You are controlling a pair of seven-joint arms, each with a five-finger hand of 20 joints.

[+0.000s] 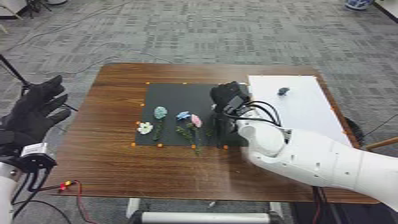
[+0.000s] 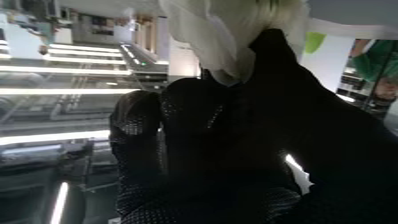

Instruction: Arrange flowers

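Note:
My right hand (image 1: 228, 95) is over the right part of the dark mat (image 1: 182, 92) in the head view. In the right wrist view, white petals (image 2: 222, 32) fill the space at the fingertips and thumb of my right hand (image 2: 222, 135), which is shut on this white flower. Lying on the mat are a small white flower (image 1: 145, 128), a pale green flower (image 1: 160, 112), a blue flower (image 1: 183, 115) and a pink flower (image 1: 196, 121), with leafy stems towards the front. Off the table's left side, my left hand (image 1: 31, 112) is open and holds nothing.
A white board (image 1: 306, 107) lies right of the mat, with a small dark object (image 1: 283, 91) on it. Small orange markers edge the mat. Red and black cables lie at the front left corner of the brown table (image 1: 107, 160).

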